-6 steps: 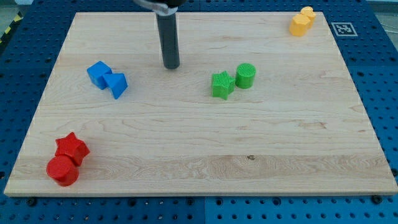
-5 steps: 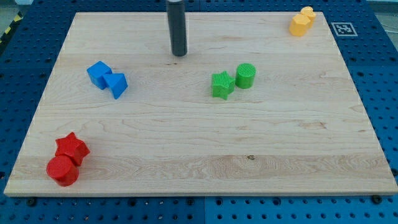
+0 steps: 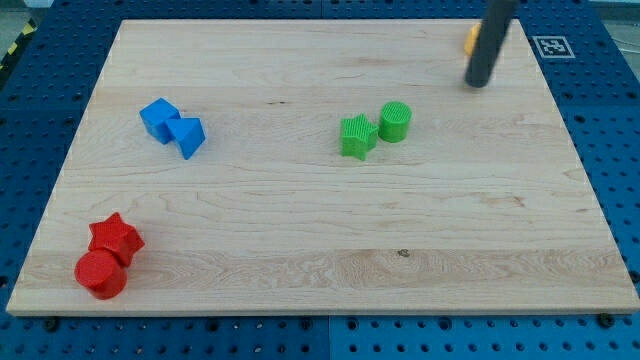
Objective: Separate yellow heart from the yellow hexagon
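My dark rod stands at the view's top right, and my tip (image 3: 478, 83) rests on the board just below the spot where the two yellow blocks sit. The rod covers almost all of them. Only a sliver of yellow (image 3: 470, 39) shows at the rod's left edge, and I cannot tell whether it is the heart or the hexagon. Whether the two yellow blocks touch each other is hidden.
A green star (image 3: 356, 135) touches a green cylinder (image 3: 395, 121) right of centre. Two blue blocks, a cube (image 3: 158, 117) and a triangle (image 3: 187, 136), sit at the left. A red star (image 3: 117, 238) and a red cylinder (image 3: 100, 273) sit at the bottom left. The wooden board (image 3: 320, 250) lies on a blue perforated table.
My rod has swept from the view's top centre-left far to the right, ending over the yellow blocks. No block has visibly moved.
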Motion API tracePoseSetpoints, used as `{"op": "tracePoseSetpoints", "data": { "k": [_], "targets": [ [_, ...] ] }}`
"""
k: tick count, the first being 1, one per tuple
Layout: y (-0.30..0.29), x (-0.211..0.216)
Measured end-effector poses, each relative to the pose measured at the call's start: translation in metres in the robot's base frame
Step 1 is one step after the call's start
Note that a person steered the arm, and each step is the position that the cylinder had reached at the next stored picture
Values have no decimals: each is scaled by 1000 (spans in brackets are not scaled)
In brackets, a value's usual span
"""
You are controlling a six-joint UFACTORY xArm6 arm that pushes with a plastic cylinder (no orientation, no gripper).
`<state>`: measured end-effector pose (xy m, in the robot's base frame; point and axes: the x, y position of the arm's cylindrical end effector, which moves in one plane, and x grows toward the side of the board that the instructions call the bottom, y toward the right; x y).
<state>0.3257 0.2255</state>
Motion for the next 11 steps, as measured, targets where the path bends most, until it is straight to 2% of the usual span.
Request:
{"op": "tracePoseSetpoints", "data": {
  "k": [2, 3, 4, 5, 6, 7, 11],
  "targets": [
    [86, -22],
    [120, -47],
    [120, -54],
    [107, -93],
    [102, -113],
    [64, -114],
    [3, -108]
  ]
}}
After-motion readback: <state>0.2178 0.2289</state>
